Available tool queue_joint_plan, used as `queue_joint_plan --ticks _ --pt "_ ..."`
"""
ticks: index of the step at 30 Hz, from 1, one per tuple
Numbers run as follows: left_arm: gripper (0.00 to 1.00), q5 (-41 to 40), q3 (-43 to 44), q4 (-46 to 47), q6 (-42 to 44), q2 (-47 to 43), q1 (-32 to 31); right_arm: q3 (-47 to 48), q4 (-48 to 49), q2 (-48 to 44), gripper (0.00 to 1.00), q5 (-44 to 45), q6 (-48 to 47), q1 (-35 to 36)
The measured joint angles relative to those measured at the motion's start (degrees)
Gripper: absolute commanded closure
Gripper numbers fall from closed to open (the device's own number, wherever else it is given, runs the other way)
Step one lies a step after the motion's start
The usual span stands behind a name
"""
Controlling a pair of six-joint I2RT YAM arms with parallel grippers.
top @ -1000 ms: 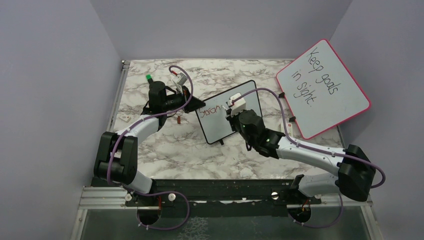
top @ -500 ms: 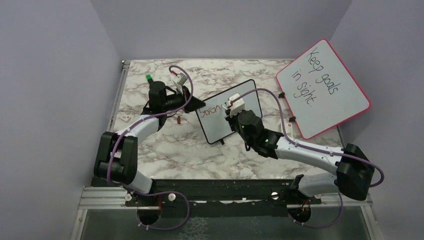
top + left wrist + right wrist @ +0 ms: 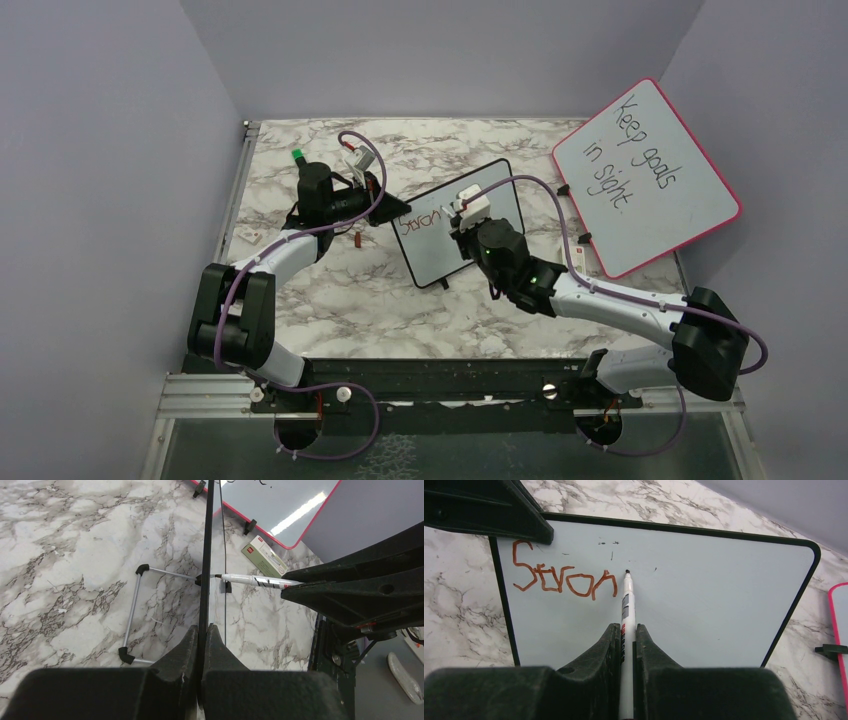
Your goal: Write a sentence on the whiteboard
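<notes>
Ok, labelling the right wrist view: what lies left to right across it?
Left pincer at the whiteboard corner → reddish sentence, "Stron" → marker held by the right pincer → pink-framed board edge.

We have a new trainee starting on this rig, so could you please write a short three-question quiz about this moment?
1. True or false: the right gripper is shut on the marker.
2. Which letters does the red-brown writing on the whiteboard show so far? A) Stron B) Keep C) none at all
3. Fill in: the left gripper is clamped on the whiteboard's ____.

Key: 1 true; 2 A; 3 edge.
</notes>
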Motion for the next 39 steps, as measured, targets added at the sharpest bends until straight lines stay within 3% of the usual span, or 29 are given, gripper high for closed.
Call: queue_joint_plan --ticks 39 --pt "1.0 -0.2 0.2 -0.4 0.0 0.0 0.0 -0.3 -5.1 -1.0 0.99 -0.9 0.2 -0.6"
